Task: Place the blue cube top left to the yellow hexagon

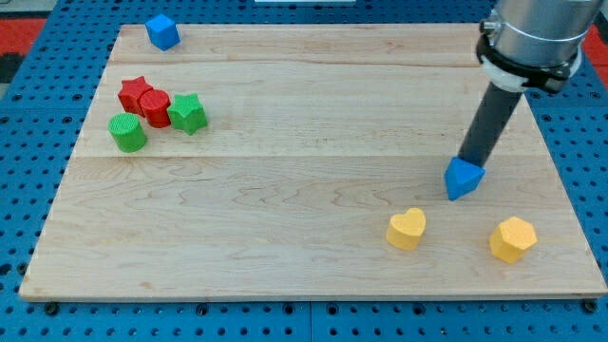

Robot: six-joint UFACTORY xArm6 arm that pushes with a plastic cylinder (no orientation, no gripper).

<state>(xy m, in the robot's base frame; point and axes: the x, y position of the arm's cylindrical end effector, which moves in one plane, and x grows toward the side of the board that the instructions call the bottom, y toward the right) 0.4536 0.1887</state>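
Observation:
The blue cube (162, 31) sits near the board's top left corner. The yellow hexagon (513, 238) lies near the bottom right. My tip (465, 160) is at the right side of the board, touching the top of a blue triangular block (464, 179). The tip is above and left of the yellow hexagon and far from the blue cube.
A yellow heart (407, 229) lies left of the hexagon. At the left a red star (134, 93), a red cylinder (155, 107), a green star (188, 113) and a green cylinder (127, 132) cluster together. The wooden board (285, 190) rests on a blue pegboard.

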